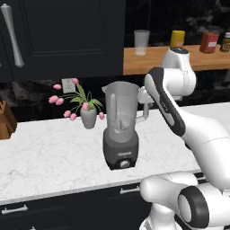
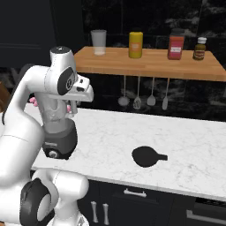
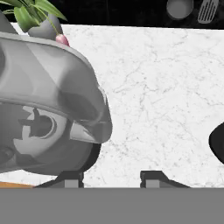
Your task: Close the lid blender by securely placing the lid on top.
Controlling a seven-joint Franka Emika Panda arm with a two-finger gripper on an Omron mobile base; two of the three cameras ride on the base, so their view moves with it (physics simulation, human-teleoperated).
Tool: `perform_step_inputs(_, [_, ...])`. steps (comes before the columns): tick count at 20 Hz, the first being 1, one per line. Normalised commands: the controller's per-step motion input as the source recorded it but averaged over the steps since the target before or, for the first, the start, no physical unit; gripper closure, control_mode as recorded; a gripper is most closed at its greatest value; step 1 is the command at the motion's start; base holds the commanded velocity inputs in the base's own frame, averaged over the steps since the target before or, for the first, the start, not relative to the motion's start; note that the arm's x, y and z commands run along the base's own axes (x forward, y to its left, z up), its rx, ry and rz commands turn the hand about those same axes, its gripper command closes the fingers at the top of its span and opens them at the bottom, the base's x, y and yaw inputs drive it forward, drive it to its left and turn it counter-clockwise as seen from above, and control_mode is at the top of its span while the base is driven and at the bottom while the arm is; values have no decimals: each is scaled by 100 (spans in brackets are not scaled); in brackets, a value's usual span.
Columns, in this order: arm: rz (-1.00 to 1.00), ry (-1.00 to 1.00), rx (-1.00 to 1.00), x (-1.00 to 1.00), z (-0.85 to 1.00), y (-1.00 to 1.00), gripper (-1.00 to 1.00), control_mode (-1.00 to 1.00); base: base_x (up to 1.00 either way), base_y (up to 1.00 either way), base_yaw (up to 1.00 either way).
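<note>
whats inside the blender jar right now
The blender jar is open and uncovered; in the hand view its blade sits at the bottom, nothing else visible inside. The lid lies on the counter. The jar's near wall blurs the lower interior.

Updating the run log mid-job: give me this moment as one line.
blender: jar open, no lid | lid: flat on counter, right of blender | gripper: empty, above jar rim | step: lid not yet picked

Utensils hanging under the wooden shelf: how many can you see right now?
4, in a row under the shelf: ladle, slotted spatula, spoon, spatula. The shelf's left end is in view, and no more hang there.
</note>
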Motion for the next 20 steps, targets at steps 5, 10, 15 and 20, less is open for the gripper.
perform_step_inputs(5, [0,0,3,-29,0,-62,-100,-100,0,0,0])
perform_step_inputs(10, [4,0,7,-35,-3,-100,-100,-100,0,0,0])
perform_step_inputs(15, [6,0,5,-27,-17,-100,-100,-100,0,0,0])
perform_step_inputs(20, [10,-1,2,-26,-26,-100,-100,-100,0,0,0])
